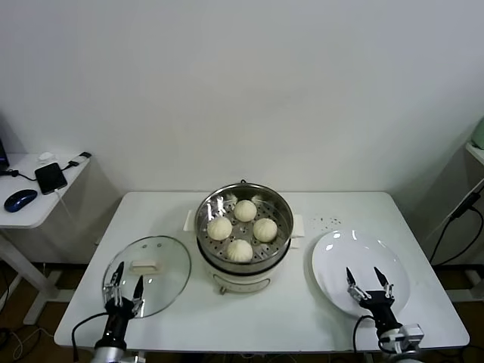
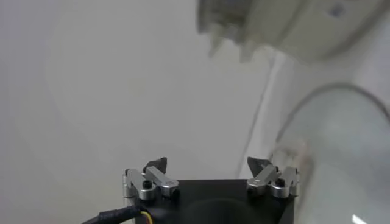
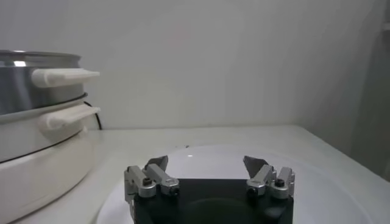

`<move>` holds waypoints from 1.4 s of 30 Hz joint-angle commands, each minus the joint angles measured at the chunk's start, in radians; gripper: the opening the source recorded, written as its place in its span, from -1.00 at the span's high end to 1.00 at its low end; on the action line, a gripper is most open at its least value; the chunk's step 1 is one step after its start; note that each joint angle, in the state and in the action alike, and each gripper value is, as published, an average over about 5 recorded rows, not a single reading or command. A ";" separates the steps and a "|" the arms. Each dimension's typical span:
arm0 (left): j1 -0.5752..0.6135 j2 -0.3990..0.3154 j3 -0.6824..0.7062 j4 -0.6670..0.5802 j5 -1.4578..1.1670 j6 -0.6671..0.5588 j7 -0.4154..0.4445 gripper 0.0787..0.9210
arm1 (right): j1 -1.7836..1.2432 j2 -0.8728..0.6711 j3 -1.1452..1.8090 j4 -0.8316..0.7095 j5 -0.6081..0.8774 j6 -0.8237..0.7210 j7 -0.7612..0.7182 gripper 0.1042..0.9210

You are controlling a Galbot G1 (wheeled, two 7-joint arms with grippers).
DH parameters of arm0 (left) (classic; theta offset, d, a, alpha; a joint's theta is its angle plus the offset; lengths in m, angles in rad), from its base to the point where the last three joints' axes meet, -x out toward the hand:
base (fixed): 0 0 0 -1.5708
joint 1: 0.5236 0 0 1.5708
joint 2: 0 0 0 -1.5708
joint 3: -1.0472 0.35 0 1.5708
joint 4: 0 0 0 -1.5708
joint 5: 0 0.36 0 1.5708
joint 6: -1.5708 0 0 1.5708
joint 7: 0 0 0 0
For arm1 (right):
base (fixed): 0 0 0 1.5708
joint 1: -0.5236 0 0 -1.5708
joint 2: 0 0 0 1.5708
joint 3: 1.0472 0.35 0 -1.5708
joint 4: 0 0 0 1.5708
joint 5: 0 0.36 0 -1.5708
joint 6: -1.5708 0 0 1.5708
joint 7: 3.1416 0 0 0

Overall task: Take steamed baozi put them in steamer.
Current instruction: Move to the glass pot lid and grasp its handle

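Observation:
Several cream-white baozi (image 1: 245, 210) (image 1: 220, 228) (image 1: 265, 229) lie on the perforated tray inside the steel steamer (image 1: 211, 203) at the table's middle. The steamer also shows in the right wrist view (image 3: 36, 119). My left gripper (image 1: 125, 280) is open and empty, high at the front left over the glass lid (image 1: 170, 261). My right gripper (image 1: 370, 277) is open and empty, low at the front right over the white plate (image 1: 333, 257). In the right wrist view its fingers (image 3: 157, 167) stand wide apart above the plate (image 3: 207, 161).
The glass lid with a white handle (image 1: 145, 266) lies left of the steamer; it also shows in the left wrist view (image 2: 341, 128). A side table at the far left holds a phone (image 1: 51, 178) and a mouse (image 1: 20, 200). Small dark specks (image 1: 327, 221) lie behind the plate.

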 commanded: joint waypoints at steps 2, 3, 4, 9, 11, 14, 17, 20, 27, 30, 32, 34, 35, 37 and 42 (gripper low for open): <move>-0.153 0.009 0.017 0.235 0.258 0.066 -0.076 -0.77 | -0.035 0.031 0.028 0.013 -0.020 -0.012 0.018 -0.76; -0.166 0.006 0.019 0.241 0.262 0.071 -0.076 -0.77 | -0.035 0.032 0.029 0.014 -0.021 -0.012 0.019 -0.76; -0.178 0.004 0.020 0.246 0.266 0.075 -0.075 -0.77 | -0.036 0.032 0.029 0.015 -0.022 -0.012 0.020 -0.76; -0.237 0.003 0.029 0.275 0.278 0.097 -0.072 -0.77 | -0.045 0.034 0.038 0.021 -0.026 -0.012 0.023 -0.76; -0.253 0.005 0.034 0.282 0.278 0.105 -0.064 -0.77 | -0.049 0.034 0.041 0.022 -0.029 -0.012 0.023 -0.76; -0.268 0.007 0.043 0.289 0.275 0.114 -0.047 -0.77 | -0.052 0.034 0.045 0.025 -0.032 -0.012 0.022 -0.76; -0.279 0.010 0.050 0.298 0.267 0.122 -0.028 -0.77 | -0.055 0.036 0.046 0.032 -0.039 -0.013 0.021 -0.76; -0.282 0.014 0.055 0.307 0.255 0.125 -0.016 -0.77 | -0.058 0.039 0.047 0.039 -0.043 -0.015 0.018 -0.76; -0.273 0.016 0.060 0.314 0.243 0.100 -0.007 -0.65 | -0.056 0.045 0.046 0.038 -0.048 -0.017 0.017 -0.76; -0.270 0.013 0.061 0.314 0.241 0.101 -0.006 -0.46 | -0.056 0.047 0.045 0.039 -0.053 -0.019 0.016 -0.76; -0.269 0.011 0.061 0.314 0.240 0.102 -0.005 -0.31 | -0.055 0.048 0.044 0.040 -0.055 -0.020 0.016 -0.76; -0.270 0.008 0.061 0.316 0.238 0.104 -0.005 -0.17 | -0.053 0.049 0.044 0.041 -0.058 -0.021 0.016 -0.76; -0.271 0.007 0.061 0.318 0.237 0.104 -0.005 -0.11 | -0.052 0.050 0.044 0.041 -0.059 -0.021 0.016 -0.76; -0.271 0.006 0.061 0.319 0.234 0.106 -0.005 0.04 | -0.051 0.051 0.045 0.042 -0.060 -0.021 0.017 -0.76; -0.269 -0.001 0.057 0.306 0.217 0.103 -0.007 0.36 | -0.047 0.055 0.044 0.042 -0.062 -0.021 0.018 -0.76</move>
